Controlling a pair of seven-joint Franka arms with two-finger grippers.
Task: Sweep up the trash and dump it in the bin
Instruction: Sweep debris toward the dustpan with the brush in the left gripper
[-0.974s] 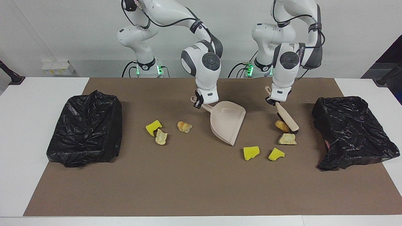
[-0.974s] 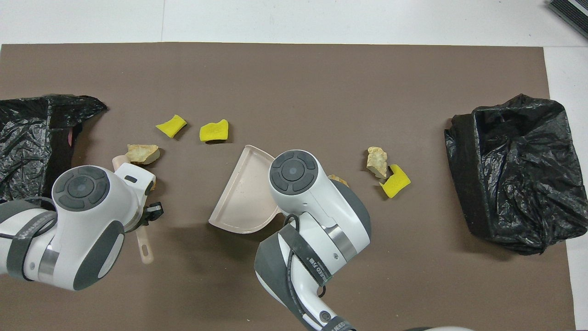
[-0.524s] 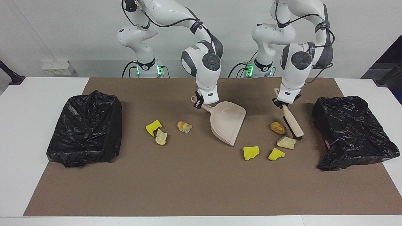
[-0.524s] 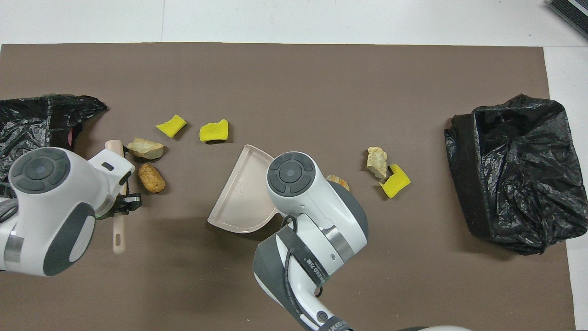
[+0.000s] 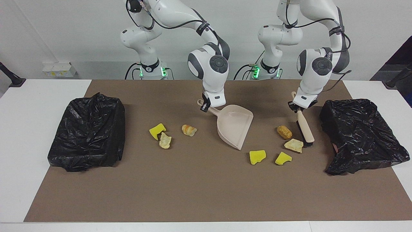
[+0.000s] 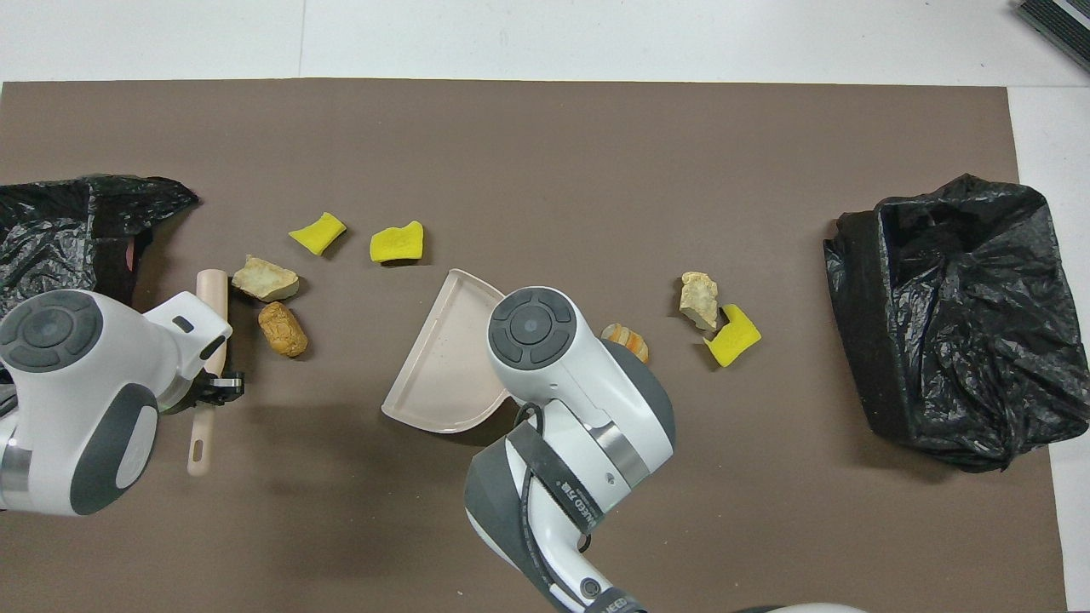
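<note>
left gripper (image 5: 300,108) clamps the brush (image 5: 304,129) handle; right gripper (image 5: 206,106) grips the dustpan (image 5: 233,124) handle.

A robotics laboratory. Two white robot arms (image 5: 209,61) stand on bases lit green at a white bench (image 5: 29,106) covered by a brown mat (image 5: 199,187), against a bare white wall (image 5: 64,29). Staged props lie on the mat: foam and bread-like trash (image 5: 257,157) and bag-lined bins (image 5: 87,132).

Beige dustpan (image 5: 234,126) and brush (image 5: 304,128), yellow and tan trash (image 5: 257,156), black bags (image 5: 87,132), brown mat (image 5: 199,187).
</note>
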